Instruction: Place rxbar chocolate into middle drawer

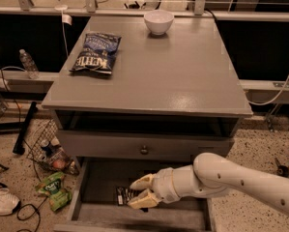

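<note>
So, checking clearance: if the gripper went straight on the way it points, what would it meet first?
Probably the drawer's left wall; the black snack bar is already between the fingers of the gripper, which points left, though whether they grip it I cannot tell.

Gripper (140, 191) low inside middle drawer (79, 190), over floor left of centre. Grip on anything: cannot tell.

Rxbar chocolate (123, 195): right end hidden behind gripper; lettering too small to read; lying on floor or held just above it, cannot tell.

Middle drawer: front wall cut by bottom edge; right part of floor hidden by arm (240, 180); rear hidden under drawer front with knob (144, 150).

Arm: cut off at right edge.

Open slot under tabletop (149, 124): too dark to tell contents.

Litter on ground at left (52, 190): blurred, items not identifiable.
</note>
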### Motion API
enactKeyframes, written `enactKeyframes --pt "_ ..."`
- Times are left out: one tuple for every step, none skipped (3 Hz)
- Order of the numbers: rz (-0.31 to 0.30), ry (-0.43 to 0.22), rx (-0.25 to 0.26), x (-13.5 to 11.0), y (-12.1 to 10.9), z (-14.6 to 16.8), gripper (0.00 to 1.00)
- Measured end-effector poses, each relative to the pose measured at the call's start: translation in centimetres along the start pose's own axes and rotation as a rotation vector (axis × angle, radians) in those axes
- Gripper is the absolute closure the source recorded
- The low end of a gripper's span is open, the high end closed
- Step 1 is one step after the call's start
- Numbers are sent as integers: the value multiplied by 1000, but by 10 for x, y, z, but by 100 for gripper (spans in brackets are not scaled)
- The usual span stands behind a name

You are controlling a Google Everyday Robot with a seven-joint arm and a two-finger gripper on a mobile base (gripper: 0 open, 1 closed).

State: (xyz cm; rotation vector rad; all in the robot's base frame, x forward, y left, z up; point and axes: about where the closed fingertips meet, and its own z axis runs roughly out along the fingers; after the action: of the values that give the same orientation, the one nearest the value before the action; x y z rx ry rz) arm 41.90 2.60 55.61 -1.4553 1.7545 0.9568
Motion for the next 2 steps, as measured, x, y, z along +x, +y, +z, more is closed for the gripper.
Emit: enactKeyframes --pt "35 -10 -23 18 -4 30 100" --pt "39 -12 -28 19 -3 33 100"
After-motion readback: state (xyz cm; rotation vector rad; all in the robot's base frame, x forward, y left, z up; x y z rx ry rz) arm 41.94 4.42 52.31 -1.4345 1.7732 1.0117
